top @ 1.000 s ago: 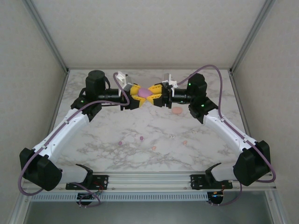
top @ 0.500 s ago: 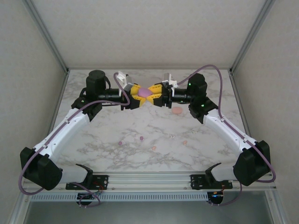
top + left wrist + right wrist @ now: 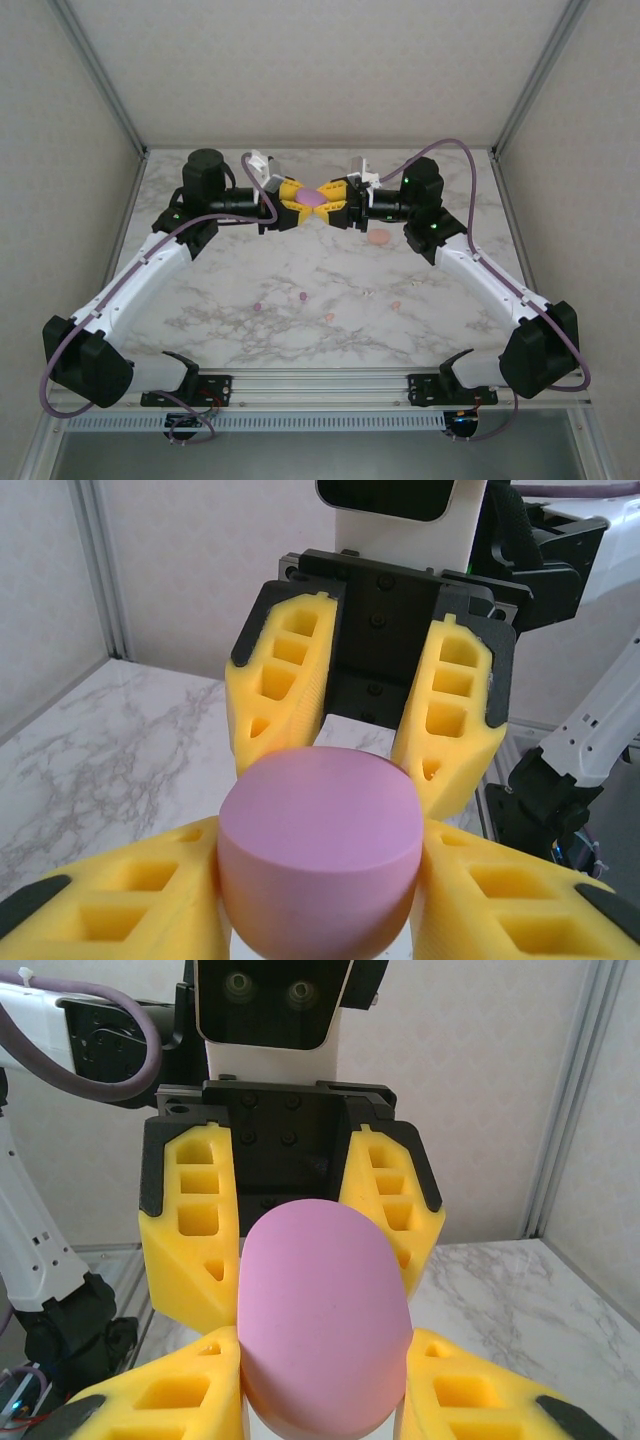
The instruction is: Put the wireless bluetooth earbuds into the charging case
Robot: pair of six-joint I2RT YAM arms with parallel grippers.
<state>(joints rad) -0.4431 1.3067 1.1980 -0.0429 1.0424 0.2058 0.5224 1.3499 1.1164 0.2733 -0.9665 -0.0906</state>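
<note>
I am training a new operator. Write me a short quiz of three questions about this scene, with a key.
1. True or false: the purple case rests on the table.
2. Left gripper and right gripper: which one grips that case? A) left only B) right only C) both
3. Fill in: the orange case lies on the table nearer the ___ arm.
Key: 1 false; 2 C; 3 right.

case (image 3: pixel 313 198) between left hand (image 3: pixel 298 206) and right hand (image 3: pixel 328 201); earbuds (image 3: pixel 303 296) on the table (image 3: pixel 240 275) before them.
</note>
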